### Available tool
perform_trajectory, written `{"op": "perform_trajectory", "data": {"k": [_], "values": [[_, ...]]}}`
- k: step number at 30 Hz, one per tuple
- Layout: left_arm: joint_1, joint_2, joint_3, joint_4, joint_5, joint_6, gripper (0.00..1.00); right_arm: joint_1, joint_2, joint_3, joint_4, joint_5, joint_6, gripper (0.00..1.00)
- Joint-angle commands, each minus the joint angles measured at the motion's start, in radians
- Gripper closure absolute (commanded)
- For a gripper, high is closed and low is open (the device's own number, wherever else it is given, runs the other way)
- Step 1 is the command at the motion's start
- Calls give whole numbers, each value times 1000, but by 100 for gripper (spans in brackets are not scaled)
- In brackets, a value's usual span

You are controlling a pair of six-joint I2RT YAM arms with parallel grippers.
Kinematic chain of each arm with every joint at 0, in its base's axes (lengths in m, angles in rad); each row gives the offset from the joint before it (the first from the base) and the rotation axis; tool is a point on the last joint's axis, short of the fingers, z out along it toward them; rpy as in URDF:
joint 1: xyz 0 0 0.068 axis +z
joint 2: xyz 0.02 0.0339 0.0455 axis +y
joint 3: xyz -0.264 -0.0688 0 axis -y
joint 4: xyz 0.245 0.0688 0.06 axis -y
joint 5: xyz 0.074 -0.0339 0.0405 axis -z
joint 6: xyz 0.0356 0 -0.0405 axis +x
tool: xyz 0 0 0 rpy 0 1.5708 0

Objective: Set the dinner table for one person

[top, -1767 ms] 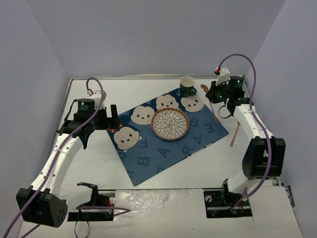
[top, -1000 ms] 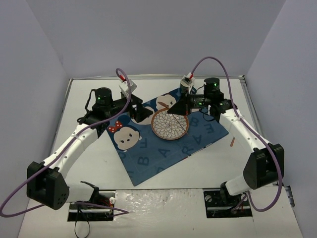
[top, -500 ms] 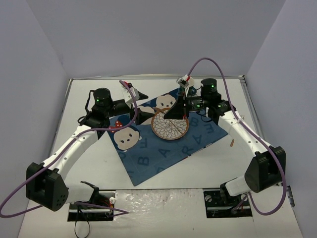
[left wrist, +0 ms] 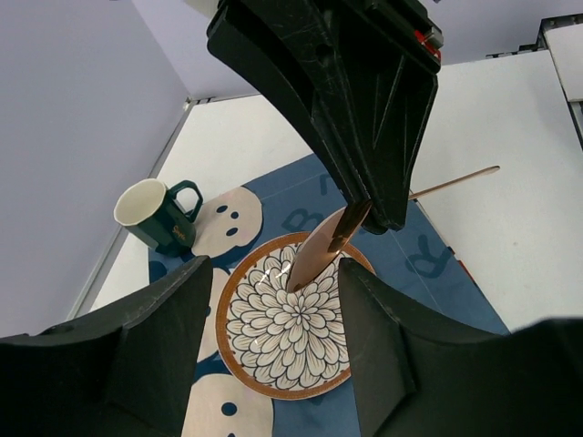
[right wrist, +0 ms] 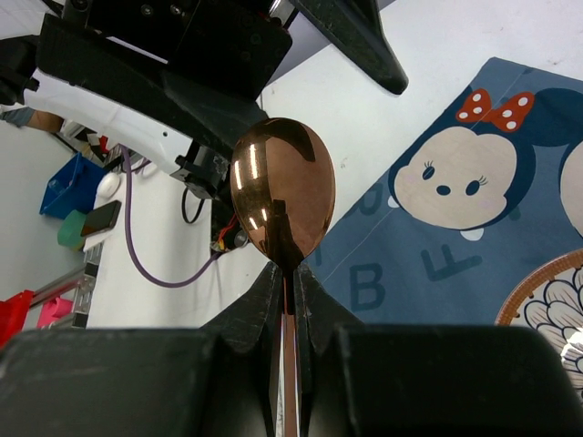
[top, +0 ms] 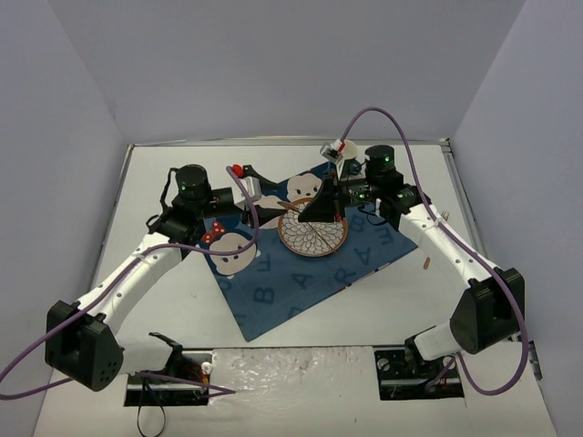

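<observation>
My right gripper [right wrist: 289,271] is shut on the neck of a copper spoon [right wrist: 282,191] and holds it in the air over the flower-patterned plate [top: 314,238], bowl pointing left. My left gripper [left wrist: 271,269] faces it from the left with its jaws apart. The spoon's bowl [left wrist: 319,259] shows between its fingers [left wrist: 155,355], and neither finger touches it. In the top view both grippers meet above the plate's left rim, the right gripper [top: 319,211] beside the left gripper [top: 269,196]. The plate lies on a blue cartoon placemat [top: 301,282] on the white dinner table [top: 164,309].
A dark green mug [left wrist: 155,214] stands at the placemat's far corner, mostly hidden behind the right wrist in the top view. A thin wooden stick [top: 425,262] lies on the table to the right of the placemat. Grey walls enclose the table.
The left gripper has swung in toward the spoon and its jaws have narrowed. The right gripper has carried the spoon slightly left over the plate.
</observation>
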Motion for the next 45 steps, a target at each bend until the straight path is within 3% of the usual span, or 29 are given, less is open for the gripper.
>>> {"op": "perform_trajectory", "data": {"k": [1,3,8,20,27,35,37,45], "values": [[-2,-37,35,37,106,83,58,7,-7,7,64,-59,0,100],[-2,-35,37,13,112,98,66,8,-5,4,64,-64,-1,100],[-3,-25,42,16,123,102,69,10,0,3,64,-76,-1,100],[-4,-21,24,70,159,68,99,12,23,-8,65,-73,-4,100],[-14,-22,18,74,149,65,100,14,31,-14,64,-36,1,97],[-14,-37,11,16,84,79,100,12,10,-27,59,118,-14,46],[-14,-37,23,-22,64,78,100,9,-9,-28,58,174,-27,39],[-14,29,168,-320,-63,-39,100,12,-128,-24,-62,557,-230,29]]}}
